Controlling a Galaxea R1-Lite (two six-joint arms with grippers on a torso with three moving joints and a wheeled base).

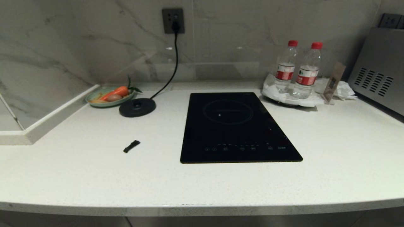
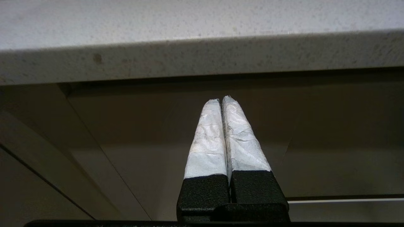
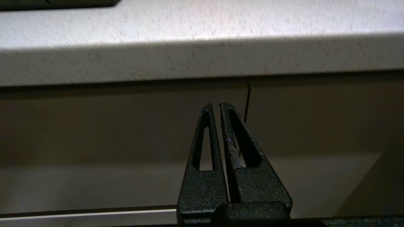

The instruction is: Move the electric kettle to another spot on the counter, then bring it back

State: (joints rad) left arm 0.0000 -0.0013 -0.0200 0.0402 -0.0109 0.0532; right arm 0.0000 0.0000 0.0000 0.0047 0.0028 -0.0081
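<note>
The electric kettle is out of view in every frame. The white speckled counter [image 1: 341,148] fills the head view, and its rounded front edge crosses both wrist views [image 2: 202,56] [image 3: 202,60]. A flat black round base disc [image 1: 137,107] with a cord plugged into the wall socket [image 1: 173,20] sits bare at the back left. My left gripper [image 2: 221,99], its fingers wrapped in white, is shut and empty below the counter edge, in front of the cabinet. My right gripper [image 3: 215,104], bare black, hangs shut and empty at the same height. Neither arm shows in the head view.
A black glass induction hob [image 1: 235,126] lies mid-counter. A green plate of vegetables [image 1: 110,95] sits far left by a raised ledge [image 1: 47,118]. Two water bottles [image 1: 296,71] stand on a white tray at the back right beside a metal appliance [image 1: 378,69]. A small black piece [image 1: 131,146] lies front left.
</note>
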